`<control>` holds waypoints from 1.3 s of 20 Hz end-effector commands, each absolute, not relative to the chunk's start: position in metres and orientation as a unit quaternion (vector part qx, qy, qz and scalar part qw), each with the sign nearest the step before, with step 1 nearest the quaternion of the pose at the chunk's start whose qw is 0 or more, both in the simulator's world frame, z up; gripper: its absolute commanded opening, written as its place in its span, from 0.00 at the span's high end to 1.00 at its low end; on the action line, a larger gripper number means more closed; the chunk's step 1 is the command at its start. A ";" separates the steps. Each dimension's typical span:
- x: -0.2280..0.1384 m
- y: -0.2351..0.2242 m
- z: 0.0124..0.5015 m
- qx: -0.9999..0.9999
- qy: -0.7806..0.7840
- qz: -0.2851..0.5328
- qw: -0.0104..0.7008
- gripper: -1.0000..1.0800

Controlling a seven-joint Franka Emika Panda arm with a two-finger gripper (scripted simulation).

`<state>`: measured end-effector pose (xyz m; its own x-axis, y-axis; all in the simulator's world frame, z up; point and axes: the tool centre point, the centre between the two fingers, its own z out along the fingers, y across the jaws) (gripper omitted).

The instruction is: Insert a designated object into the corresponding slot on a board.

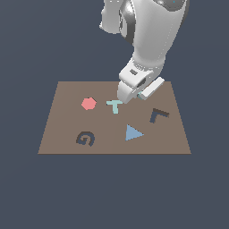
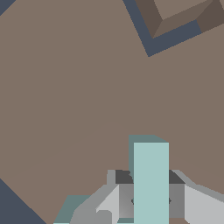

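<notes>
The exterior view looks down obliquely on the whole board (image 1: 62,129); the wrist view faces its surface closely.

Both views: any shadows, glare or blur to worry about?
Exterior view: flat even light, no glare, no cast shadows on the board, slightly soft render. Wrist view: sharp but blocky edges; the teal T-shaped block shows a darker shaded face, the slot shaded walls.
</notes>
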<state>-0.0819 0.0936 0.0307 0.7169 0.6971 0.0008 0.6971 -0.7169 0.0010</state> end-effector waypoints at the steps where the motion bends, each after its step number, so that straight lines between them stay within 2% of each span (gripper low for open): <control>1: -0.082 0.094 0.030 0.926 0.377 0.000 0.000 1.00; 16: -0.082 0.095 0.033 0.928 0.371 0.000 0.000 1.00; 26: -0.075 0.106 0.034 0.950 0.313 0.000 0.000 1.00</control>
